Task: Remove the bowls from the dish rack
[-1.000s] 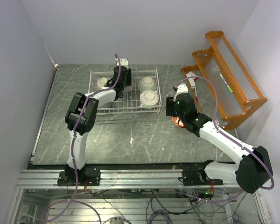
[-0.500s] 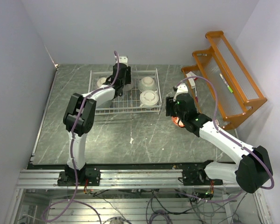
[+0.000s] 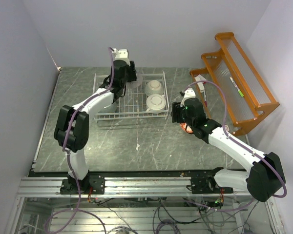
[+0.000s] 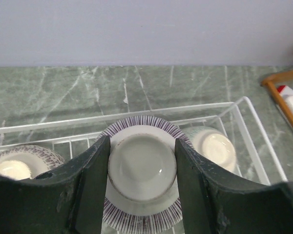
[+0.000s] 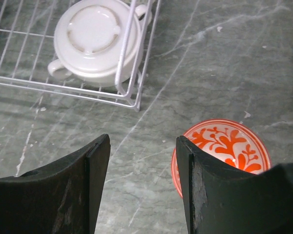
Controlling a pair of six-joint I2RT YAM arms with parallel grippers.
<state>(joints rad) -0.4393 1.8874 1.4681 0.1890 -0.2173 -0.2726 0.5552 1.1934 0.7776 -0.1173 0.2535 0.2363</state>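
My left gripper (image 4: pixel 141 142) is shut on the foot ring of an upturned white bowl with purple stripes (image 4: pixel 141 168), held above the white wire dish rack (image 4: pixel 244 105). Two more bowls lie upturned in the rack below it, a patterned one (image 4: pixel 12 165) at the left and a pale one (image 4: pixel 215 148) at the right. From above, the left gripper (image 3: pixel 132 78) hangs over the rack's (image 3: pixel 102 117) back edge. My right gripper (image 5: pixel 142 144) stands open over bare table, a red-and-white bowl (image 5: pixel 224 146) on the table just beside its right finger. The cream handled bowl (image 5: pixel 95 39) lies upturned in the rack's near corner.
An orange wooden shelf rack (image 3: pixel 239 83) stands at the table's right edge, close to the right arm. A grey bowl (image 3: pixel 155 87) and the cream one (image 3: pixel 156 102) fill the dish rack's right half. The back wall rises just behind the dish rack.
My left arm has lifted up and back from the rack with the striped bowl in its jaws. The right gripper has barely shifted beside the red-and-white bowl.
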